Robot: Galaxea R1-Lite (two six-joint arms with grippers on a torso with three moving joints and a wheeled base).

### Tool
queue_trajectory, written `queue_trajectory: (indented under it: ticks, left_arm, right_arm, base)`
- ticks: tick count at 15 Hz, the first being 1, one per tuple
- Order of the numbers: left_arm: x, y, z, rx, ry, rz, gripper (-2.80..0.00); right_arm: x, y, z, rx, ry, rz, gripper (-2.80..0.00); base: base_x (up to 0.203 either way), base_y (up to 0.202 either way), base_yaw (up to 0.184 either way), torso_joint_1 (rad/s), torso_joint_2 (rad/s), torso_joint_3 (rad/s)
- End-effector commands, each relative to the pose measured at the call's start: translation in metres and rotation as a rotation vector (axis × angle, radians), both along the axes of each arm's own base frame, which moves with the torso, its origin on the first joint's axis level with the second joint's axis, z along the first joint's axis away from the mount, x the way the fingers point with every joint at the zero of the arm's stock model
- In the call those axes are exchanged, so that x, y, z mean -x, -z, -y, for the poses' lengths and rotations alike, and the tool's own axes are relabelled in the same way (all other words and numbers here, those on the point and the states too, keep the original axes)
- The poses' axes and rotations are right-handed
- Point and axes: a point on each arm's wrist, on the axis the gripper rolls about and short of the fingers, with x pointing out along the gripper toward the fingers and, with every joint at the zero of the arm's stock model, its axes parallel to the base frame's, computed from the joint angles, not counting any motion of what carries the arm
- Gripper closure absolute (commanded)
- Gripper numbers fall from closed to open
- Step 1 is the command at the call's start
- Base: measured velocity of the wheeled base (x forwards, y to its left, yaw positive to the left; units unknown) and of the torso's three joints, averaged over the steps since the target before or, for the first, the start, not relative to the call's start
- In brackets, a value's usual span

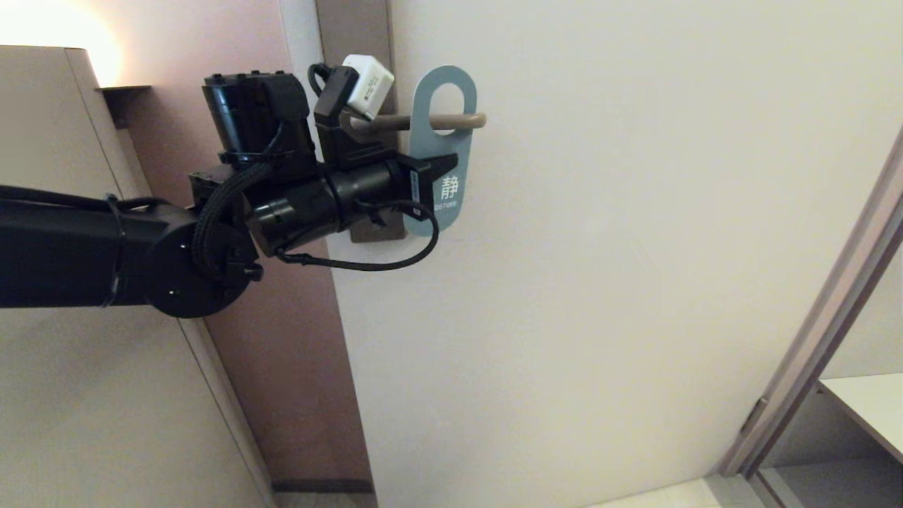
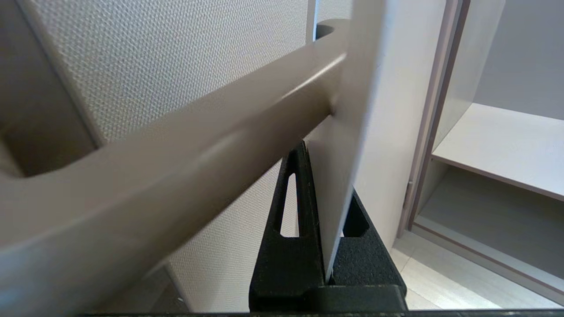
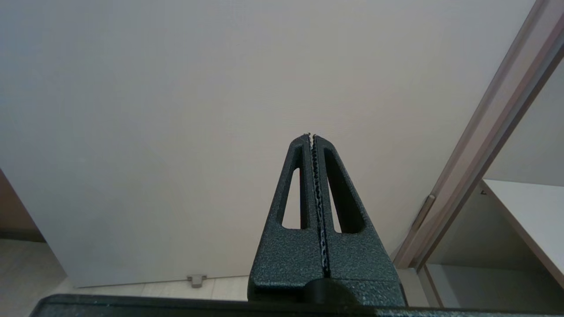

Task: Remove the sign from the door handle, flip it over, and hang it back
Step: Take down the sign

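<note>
A flat, rounded-oblong hanger sign (image 1: pixel 443 152) with its blue face outward and white lettering hangs by its oval hole on a slim, horizontal, grey-beige metal door handle (image 1: pixel 423 122). The robot's black left gripper (image 1: pixel 441 171) reaches in level from the left and is clamped on the card's lower half; the left wrist view shows the thin card edge-on, pinched between the two black fingers (image 2: pixel 288 246), with the lever passing through the hole above. Since the blue face shows, this looks like either the start of lifting the sign off or the end of hanging it back; which one cannot be told. Either way, the card should travel straight along the lever, with the hole kept clear of the rounded tip, and the grip should not twist, or the thin card may bend or slip. The right gripper (image 3: pixel 312 137) hangs parked, its jaws closed on nothing, facing the door. The pale, matte off-white door (image 1: pixel 635 247) has a dusty-pink wall panel (image 1: pixel 282 353) to its left, a beige cabinet (image 1: pixel 56 176) beyond that, and an open shelf unit (image 1: pixel 861 409) at lower right.
</note>
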Motion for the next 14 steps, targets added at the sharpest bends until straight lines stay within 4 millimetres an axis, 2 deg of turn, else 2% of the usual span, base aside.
queue_trajectory:
  ticks: [1,6,14]
  left_arm:
    - [-0.004,0.004,0.002,-0.003,0.0,-0.004,0.0]
    - [-0.014,0.014,0.009,-0.029,-0.046,-0.007,0.0]
    - [-0.022,0.021,0.022,-0.042,-0.047,-0.003,0.0]
  right_arm:
    - [0.0,0.0,0.0,0.001,-0.001,-0.002,0.0]
    - [0.0,0.0,0.0,0.001,-0.001,-0.001,0.0]
    - [0.0,0.0,0.0,0.001,-0.001,-0.001,0.0]
  base:
    - [0.0,0.0,0.0,0.0,0.0,0.0]
    - [0.0,0.0,0.0,0.0,0.0,0.0]
    - [0.0,0.0,0.0,0.0,0.0,0.0]
